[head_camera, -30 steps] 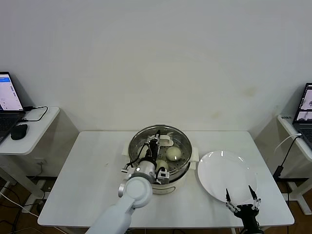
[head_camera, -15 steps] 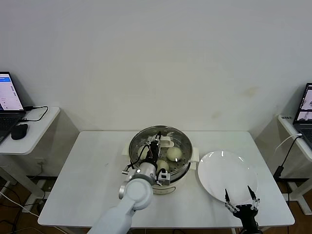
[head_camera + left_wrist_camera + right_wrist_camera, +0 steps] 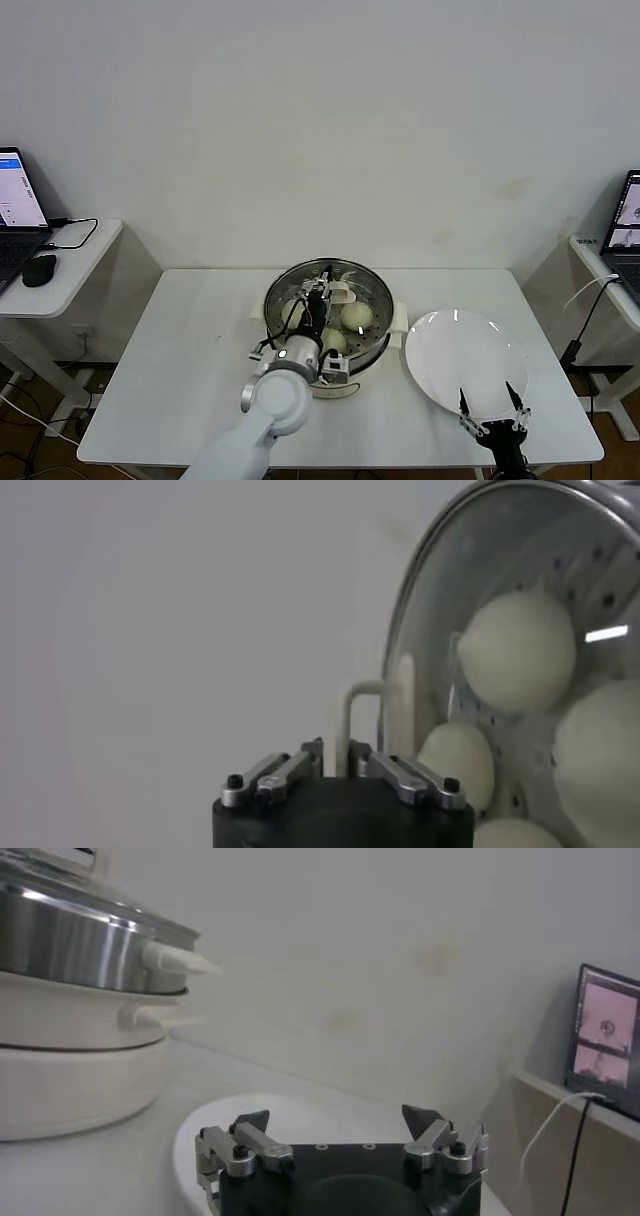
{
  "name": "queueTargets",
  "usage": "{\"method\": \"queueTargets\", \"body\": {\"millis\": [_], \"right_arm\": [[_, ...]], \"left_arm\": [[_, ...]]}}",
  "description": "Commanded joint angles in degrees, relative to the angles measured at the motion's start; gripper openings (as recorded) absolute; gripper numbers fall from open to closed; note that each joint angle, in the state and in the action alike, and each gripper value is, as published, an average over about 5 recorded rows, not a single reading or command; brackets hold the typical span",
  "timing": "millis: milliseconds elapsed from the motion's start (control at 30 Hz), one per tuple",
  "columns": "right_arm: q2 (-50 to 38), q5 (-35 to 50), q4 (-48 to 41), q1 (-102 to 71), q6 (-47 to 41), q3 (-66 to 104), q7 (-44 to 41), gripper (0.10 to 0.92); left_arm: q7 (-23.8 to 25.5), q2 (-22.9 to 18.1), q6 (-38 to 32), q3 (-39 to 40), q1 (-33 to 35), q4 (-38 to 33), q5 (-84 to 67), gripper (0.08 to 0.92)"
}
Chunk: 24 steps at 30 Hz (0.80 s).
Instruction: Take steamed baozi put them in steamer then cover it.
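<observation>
Nearest to us, at the front right edge of the desk (image 3: pixel 180 350), the right tool (image 3: pixel 491 412) hangs with its two dark tips spread wide and nothing between them. It sits just over the near rim of the white plate (image 3: pixel 465 355); in the right wrist view the right tool (image 3: pixel 335 1118) shows the same open stance above the plate (image 3: pixel 300 1113).

Further in, the left arm reaches from the front across the steamer (image 3: pixel 275 300), which stands at the middle of the desk, just beside the plate. The left tool (image 3: pixel 322 298) is over the glass lid (image 3: pixel 365 285) that lies on the pot. In the left wrist view the left tool (image 3: pixel 345 765) is right at the lid's white loop handle (image 3: pixel 378 705), and we cannot tell whether it is pinching the handle or parted from it.

Through the lid (image 3: pixel 450 590) we see the steamed baozi (image 3: pixel 518 650), four pale buns resting on the perforated tray inside the steamer; from the head view the steamed baozi (image 3: pixel 357 315) show only in part.

Beyond, a laptop (image 3: pixel 15 190) and a mouse (image 3: pixel 40 268) rest on a side desk at the left, and another laptop (image 3: pixel 628 215) stands at the right.
</observation>
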Motion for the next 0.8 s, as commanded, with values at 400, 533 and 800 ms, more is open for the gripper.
{"method": "queueTargets", "body": {"millis": [400, 533, 800], "right_arm": [[-0.56, -0.07, 0.2, -0.38, -0.07, -0.25, -0.14, 0.823], [-1.33, 0.63, 0.83, -1.22, 0.04, -0.46, -0.1, 0.823], [-6.94, 9.12, 5.09, -6.9, -0.95, -2.98, -0.39, 0.823]], "left_arm": [[-22.7, 10.15, -14.06, -14.06, 24.64, -22.73, -56.24, 0.756], [-31.53, 8.34, -24.07, -23.37, 33.78, -22.98, -75.85, 0.816], [-34.21, 8.04, -26.58, -35.11, 48.86, -22.05, -91.78, 0.823]]}}
